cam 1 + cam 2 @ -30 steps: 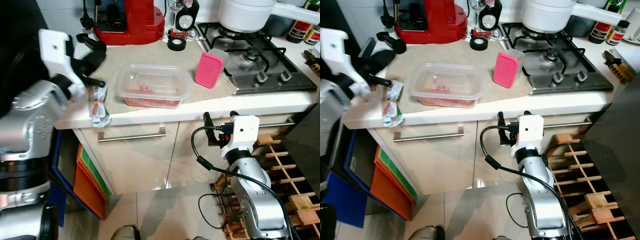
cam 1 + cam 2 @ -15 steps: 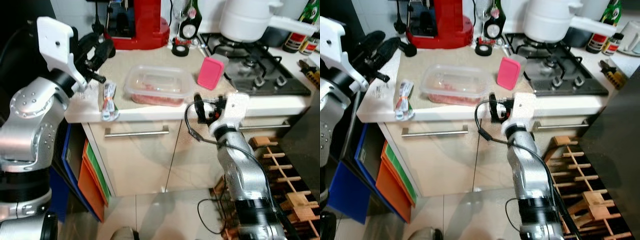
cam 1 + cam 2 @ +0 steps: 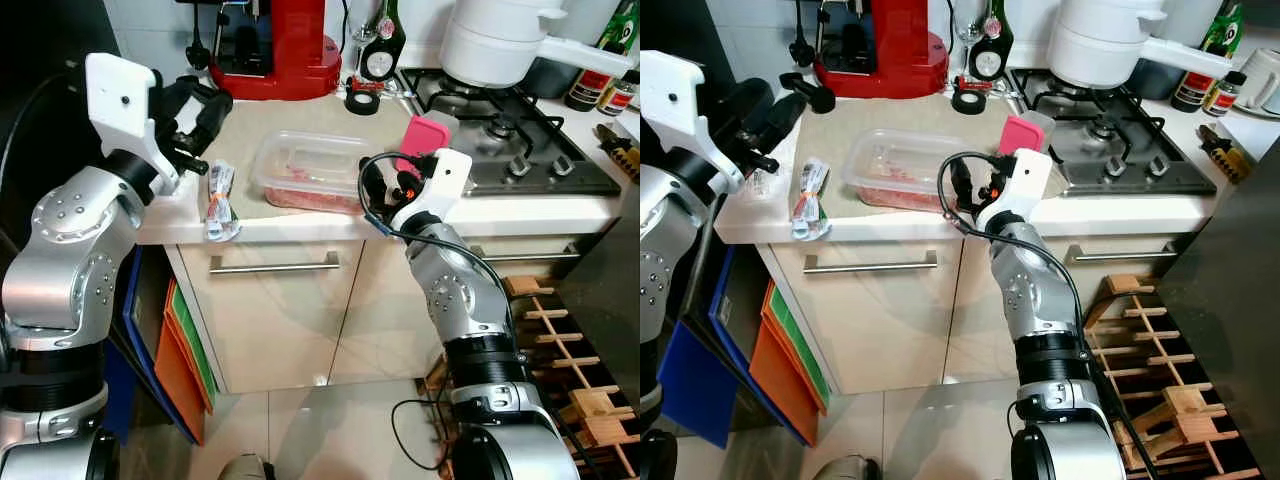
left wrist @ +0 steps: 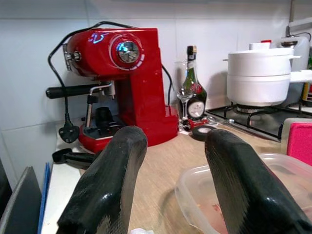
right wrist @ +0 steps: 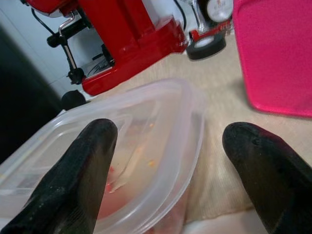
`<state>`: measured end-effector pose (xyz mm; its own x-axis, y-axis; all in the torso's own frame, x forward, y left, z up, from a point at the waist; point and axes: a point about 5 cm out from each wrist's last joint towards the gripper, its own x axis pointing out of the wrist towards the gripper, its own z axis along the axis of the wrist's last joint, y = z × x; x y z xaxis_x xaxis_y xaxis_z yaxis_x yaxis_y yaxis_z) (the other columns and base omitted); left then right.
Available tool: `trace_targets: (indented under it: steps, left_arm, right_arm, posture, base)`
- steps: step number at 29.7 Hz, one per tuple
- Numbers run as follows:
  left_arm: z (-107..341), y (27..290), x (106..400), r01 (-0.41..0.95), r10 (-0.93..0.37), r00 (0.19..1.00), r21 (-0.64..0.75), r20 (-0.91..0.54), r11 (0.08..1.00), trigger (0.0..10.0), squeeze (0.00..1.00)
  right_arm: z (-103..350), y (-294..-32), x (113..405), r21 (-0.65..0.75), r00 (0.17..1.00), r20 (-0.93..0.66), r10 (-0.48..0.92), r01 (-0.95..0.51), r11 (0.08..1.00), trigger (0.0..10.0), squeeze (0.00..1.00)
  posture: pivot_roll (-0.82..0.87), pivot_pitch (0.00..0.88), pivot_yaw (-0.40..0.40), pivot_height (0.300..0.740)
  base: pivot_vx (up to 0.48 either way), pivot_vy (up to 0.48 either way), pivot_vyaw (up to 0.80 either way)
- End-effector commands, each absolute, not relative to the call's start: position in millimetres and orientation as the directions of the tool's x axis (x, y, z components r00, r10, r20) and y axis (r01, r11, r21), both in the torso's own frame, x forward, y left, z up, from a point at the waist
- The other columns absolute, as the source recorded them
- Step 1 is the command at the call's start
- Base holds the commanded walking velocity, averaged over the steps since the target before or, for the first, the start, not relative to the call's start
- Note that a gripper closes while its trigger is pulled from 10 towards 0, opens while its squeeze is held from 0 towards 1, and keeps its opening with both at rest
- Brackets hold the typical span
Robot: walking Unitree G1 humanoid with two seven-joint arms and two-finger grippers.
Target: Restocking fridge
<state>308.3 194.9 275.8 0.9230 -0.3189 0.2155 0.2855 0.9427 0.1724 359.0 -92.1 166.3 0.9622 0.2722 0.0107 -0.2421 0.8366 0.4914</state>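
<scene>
Fingers of my right gripper (image 5: 165, 165) gape wide, empty, straddling the near end of the clear lidded food container (image 3: 312, 172); left gripper (image 3: 205, 105), also spread, hovers farther off.

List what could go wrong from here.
1. The right gripper is open at the near corner of the lidded tub; a corner-only grip might let the tub tilt or slip.
2. The pink container leans close beside the tub and could get knocked over.
3. The packet overhangs the counter edge and might fall if brushed.
</scene>
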Motion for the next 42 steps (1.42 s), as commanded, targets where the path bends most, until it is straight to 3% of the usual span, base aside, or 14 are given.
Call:
trace_targets:
  steps: [1,2,3,7,8,9,10,11,12,22,24,28,36,42]
  left_arm:
    - [278.5,193.6,304.9,0.286,-0.321,0.921,0.173,0.223,0.942,10.0,0.0]
    - [278.6,193.8,304.9,0.285,-0.319,0.922,0.172,0.221,0.943,10.0,0.0]
    - [278.6,194.1,305.1,0.283,-0.316,0.923,0.171,0.218,0.944,10.0,0.0]
    - [278.9,193.5,305.9,0.28,-0.313,0.925,0.169,0.216,0.945,10.0,0.0]
    - [279.2,193.0,306.1,0.28,-0.313,0.925,0.169,0.215,0.945,10.0,0.0]
    - [279.4,192.8,306.3,0.28,-0.313,0.925,0.168,0.214,0.945,10.0,0.0]
    - [278.9,192.2,306.5,0.283,-0.315,0.926,0.169,0.208,0.944,10.0,0.0]
    - [278.9,192.2,306.5,0.283,-0.315,0.926,0.169,0.208,0.944,10.0,0.0]
    - [277.8,191.4,306.6,0.287,-0.319,0.927,0.173,0.197,0.942,10.0,0.0]
    - [277.4,192.2,305.7,0.282,-0.312,0.931,0.169,0.191,0.944,10.0,0.0]
    - [276.6,192.5,306.1,0.282,-0.31,0.933,0.163,0.185,0.945,10.0,0.0]
    - [276.1,192.3,306.7,0.28,-0.308,0.934,0.162,0.182,0.946,10.0,0.0]
    - [268.8,186.3,307.0,0.298,-0.328,0.932,0.187,0.157,0.936,10.0,0.0]
    - [265.8,182.0,309.0,0.307,-0.334,0.93,0.18,0.153,0.935,10.0,0.0]
  right_arm:
    - [163.7,-88.1,360.4,0.535,0.954,-0.017,0.301,-0.245,0.809,10.0,0.0]
    - [161.8,-85.9,361.7,0.541,0.95,-0.036,0.309,-0.241,0.805,10.0,0.65]
    - [158.8,-82.4,363.6,0.558,0.944,-0.064,0.323,-0.235,0.796,10.0,1.0]
    - [156.2,-78.3,367.7,0.538,0.935,-0.103,0.338,-0.234,0.81,10.0,1.0]
    - [155.7,-78.3,369.2,0.529,0.936,-0.115,0.333,-0.226,0.818,10.0,0.0]
    - [154.5,-78.4,370.4,0.522,0.935,-0.134,0.329,-0.215,0.825,10.0,0.0]
    - [151.8,-78.8,372.1,0.525,0.934,-0.164,0.317,-0.189,0.83,0.9,0.0]
    - [151.8,-78.8,372.1,0.525,0.934,-0.164,0.317,-0.189,0.83,0.9,0.0]
    - [148.8,-79.1,374.0,0.53,0.93,-0.202,0.306,-0.159,0.833,0.0,0.0]
    - [159.8,-81.8,378.8,0.627,0.936,-0.156,0.316,-0.153,0.763,0.0,0.0]
    - [166.2,-80.0,379.0,0.715,0.929,-0.132,0.345,-0.151,0.683,0.0,0.0]
    - [172.8,-80.8,379.4,0.767,0.929,-0.108,0.354,-0.148,0.624,0.0,0.0]
    - [180.9,-89.2,381.1,0.775,0.94,-0.069,0.334,-0.16,0.611,0.0,0.0]
    - [214.3,-88.2,378.2,0.735,0.935,0.101,0.339,-0.3,0.608,0.0,0.0]
  posture:
    - [0.15,0.008,-0.059,0.74]
    - [0.15,0.012,-0.063,0.74]
    - [0.15,0.012,-0.063,0.74]
    - [0.15,0.01,-0.065,0.74]
    - [0.15,0.01,-0.066,0.74]
    - [0.15,0.012,-0.067,0.74]
    - [0.15,0.01,-0.067,0.74]
    - [0.15,0.01,-0.067,0.74]
    - [0.15,0.011,-0.069,0.74]
    - [0.16,0.01,-0.075,0.74]
    - [0.16,0.009,-0.077,0.74]
    - [0.15,0.009,-0.08,0.74]
    - [0.14,0.001,-0.081,0.74]
    - [0.14,0.0,-0.073,0.74]
  base:
    - [0.0,0.0,0.0]
    - [0.0,0.0,0.0]
    - [0.0,0.0,0.0]
    - [0.0,0.0,0.0]
    - [0.0,0.0,0.0]
    - [0.0,0.0,0.0]
    - [0.0,0.0,0.0]
    - [0.0,0.0,0.0]
    - [0.0,0.0,0.0]
    - [0.0,0.0,0.0]
    - [0.0,0.0,0.0]
    - [0.0,0.0,0.0]
    - [0.0,0.0,0.0]
    - [0.0,0.0,0.0]
